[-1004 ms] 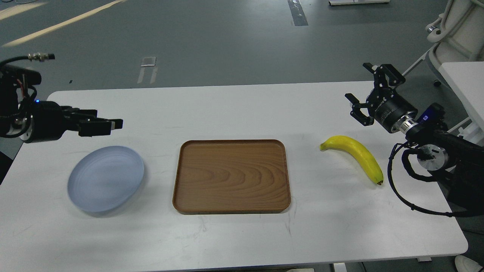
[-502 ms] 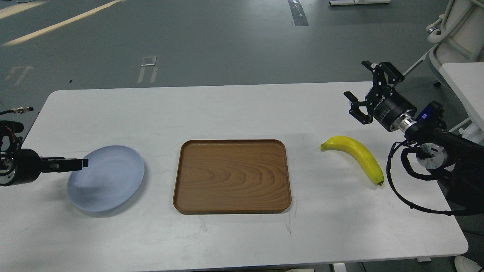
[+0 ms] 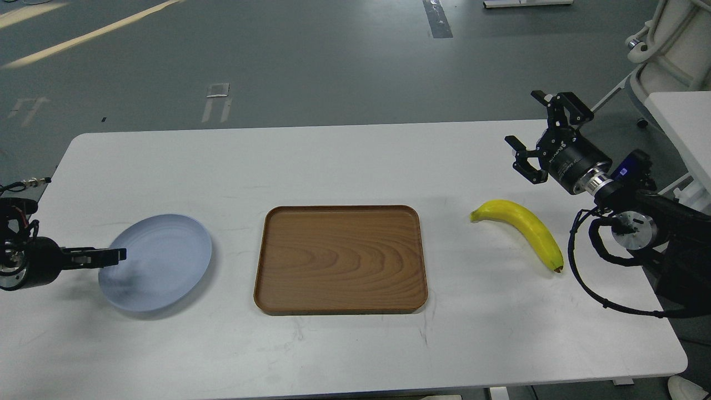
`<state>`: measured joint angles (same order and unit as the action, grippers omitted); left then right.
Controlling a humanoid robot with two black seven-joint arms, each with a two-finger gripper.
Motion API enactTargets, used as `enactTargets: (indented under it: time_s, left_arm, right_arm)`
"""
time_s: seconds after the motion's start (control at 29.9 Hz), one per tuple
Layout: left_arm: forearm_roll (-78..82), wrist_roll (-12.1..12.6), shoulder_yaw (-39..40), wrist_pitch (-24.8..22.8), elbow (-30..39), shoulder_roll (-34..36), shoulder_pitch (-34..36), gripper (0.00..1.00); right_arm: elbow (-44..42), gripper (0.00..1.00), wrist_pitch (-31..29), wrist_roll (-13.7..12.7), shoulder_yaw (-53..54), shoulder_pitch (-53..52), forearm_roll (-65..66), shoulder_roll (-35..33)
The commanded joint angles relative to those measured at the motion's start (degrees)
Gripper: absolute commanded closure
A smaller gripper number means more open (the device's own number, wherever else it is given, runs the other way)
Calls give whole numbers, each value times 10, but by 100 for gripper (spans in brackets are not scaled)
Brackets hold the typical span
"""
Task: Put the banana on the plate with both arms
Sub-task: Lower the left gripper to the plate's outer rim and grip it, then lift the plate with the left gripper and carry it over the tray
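The yellow banana lies on the white table at the right, stem end to the left and dark tip toward the front. The pale blue-grey plate lies at the left. My left gripper is low at the plate's left rim and points right. Its tips overlap the rim, and it is seen edge-on, so its fingers cannot be told apart. My right gripper is open and empty. It hovers above the table behind the banana, clear of it.
A rectangular brown wooden tray lies in the middle between plate and banana. The white table has rounded corners and a front edge near the bottom of the view. A white chair base and a second table stand at the far right.
My left arm has dropped from above the plate's far left side to table height at the plate's left rim. My right gripper, the banana and the plate have hardly moved.
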<state>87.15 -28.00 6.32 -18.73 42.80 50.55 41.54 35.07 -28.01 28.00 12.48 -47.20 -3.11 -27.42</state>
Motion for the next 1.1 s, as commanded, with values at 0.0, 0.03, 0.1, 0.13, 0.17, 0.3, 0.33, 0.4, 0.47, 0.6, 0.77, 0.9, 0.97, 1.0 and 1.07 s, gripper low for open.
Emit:
enactTargets:
  time_s: [0.0,0.03,0.1,0.13,0.17,0.3,0.33,0.4,0.47,0.6,0.77,0.9,0.97,1.0,1.07]
  left_arm:
    - [0,0,0,0,0,0,-1,53]
    - [0,0,0,0,0,0,-1,56]
    - [0,0,0,0,0,0,-1,79]
    - [0,0,0,0,0,0,-1,86]
    - [0,0,0,0,0,2,-1,97]
    - [0,0,-1,0,0,2,-1,100]
    - [0,0,0,0,0,2,-1,100]
    - [0,0,0,0,0,2,-1,100]
    - [0,0,0,0,0,3,0,100]
    - [-1,0,1,-4,1,4,7,100]
    - [-32,0,2,-20,22,5,59,100]
    - [-30,0,2,-61,60,2,127,100]
    - [-30,0,1,-74,96,-4,164,100]
    - [-28,0,1,-75,114,-18,182,100]
    - [-27,0,1,-77,129,-51,202,100]
  right_arm:
    - [0,0,0,0,0,-1,0,0]
    - [0,0,0,0,0,-1,0,1]
    - [0,0,0,0,0,0,0,0]
    - [0,0,0,0,0,-1,0,0]
    - [0,0,0,0,0,-1,0,0]
    - [0,0,0,0,0,-2,0,1]
    - [0,0,0,0,0,-2,0,1]
    - [0,0,0,0,0,-2,0,1]
    - [0,0,0,0,0,-3,0,1]
    - [0,0,0,0,0,-3,0,1]
    - [0,0,0,0,0,-4,0,-1]
    - [0,0,0,0,0,-4,0,-4]
    - [0,0,0,0,-1,-3,0,-7]
    - [0,0,0,0,-1,-3,0,-8]
    - [0,0,0,0,-1,-3,0,-7]
